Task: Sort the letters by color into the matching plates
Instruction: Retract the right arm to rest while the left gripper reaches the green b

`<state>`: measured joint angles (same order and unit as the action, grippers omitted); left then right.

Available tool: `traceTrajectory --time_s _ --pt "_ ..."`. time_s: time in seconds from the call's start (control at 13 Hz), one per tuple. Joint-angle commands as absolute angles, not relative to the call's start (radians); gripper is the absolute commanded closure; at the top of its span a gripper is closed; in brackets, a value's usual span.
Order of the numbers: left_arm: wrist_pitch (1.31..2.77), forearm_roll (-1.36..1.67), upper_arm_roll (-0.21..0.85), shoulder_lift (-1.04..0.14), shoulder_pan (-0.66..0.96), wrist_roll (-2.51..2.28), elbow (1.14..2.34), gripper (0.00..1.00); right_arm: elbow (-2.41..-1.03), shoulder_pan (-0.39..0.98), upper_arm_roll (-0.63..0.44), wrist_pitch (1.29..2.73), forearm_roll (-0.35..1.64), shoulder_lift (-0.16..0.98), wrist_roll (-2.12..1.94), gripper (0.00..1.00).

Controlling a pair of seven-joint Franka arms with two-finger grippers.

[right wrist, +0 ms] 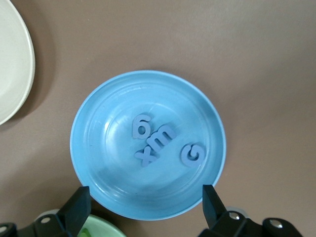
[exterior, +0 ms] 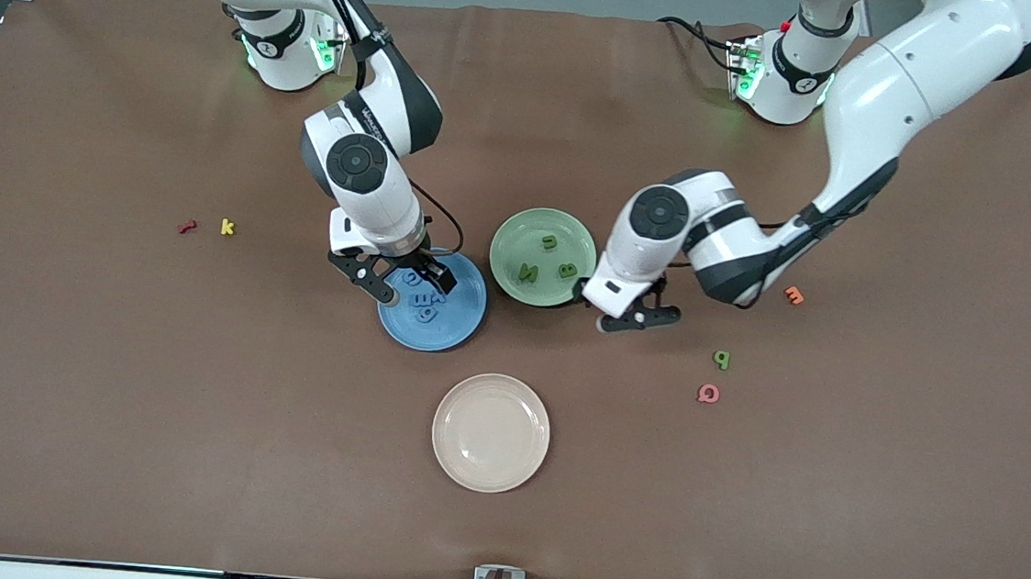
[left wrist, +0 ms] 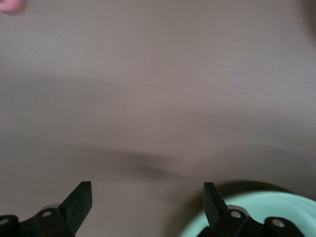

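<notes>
Blue plate [exterior: 447, 335] sits mid-tabletop, four blue letters [right wrist: 153, 140] lying loose in its bowl: a "6", an "m", an "x" in a touching cluster and a "G" just beside them. Right claw [exterior: 410, 283] hangs over the plate's edge nearest the robots' bases, jaws spread wide with nothing between them; in its wrist view both fingertips [right wrist: 79, 205] frame the plate rim. Light green plate [exterior: 520, 235] lies just beside the blue one, toward the left arm's end and a little farther from the front camera, rims nearly touching. Three green letters [exterior: 548, 260] rest inside it, apart from one another. Left claw [exterior: 638, 316] is low over bare tabletop just off the green plate's rim, jaws wide and empty; its wrist view catches a sliver of green rim by one fingertip. A fourth green letter [exterior: 722, 359] lies on the tabletop, well outside the plates, toward the left arm's end, with a pink letter [exterior: 708, 393] just beside it, nearer the front camera. Orange letter [exterior: 794, 296] near the left forearm. Red letter [exterior: 187, 227] and yellow letter [exterior: 227, 227] close together toward the right arm's end. Cream plate [exterior: 490, 432] nearest the front camera, nothing in it.
</notes>
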<state>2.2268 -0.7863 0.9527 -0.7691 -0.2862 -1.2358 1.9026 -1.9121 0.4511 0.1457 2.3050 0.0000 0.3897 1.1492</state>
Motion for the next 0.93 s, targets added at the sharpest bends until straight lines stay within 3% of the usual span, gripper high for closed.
traceTrajectory --time_s 0.0,0.39,0.85 --pt "2.23 -0.862 0.988 -0.732 -0.4 -1.165 1.988 0.01 -1.876 0.394 0.147 2.168 0.002 0.335 0.998 0.0" --pt "2.238 -0.949 0.997 -0.736 -0.531 -1.002 2.006 0.01 -1.763 0.235 0.146 1.835 0.002 0.2 0.65 0.0" --pt "2.29 -1.009 0.989 -0.756 -0.635 -0.874 2.006 0.01 -1.747 -0.004 0.146 1.663 -0.029 0.071 0.209 0.0"
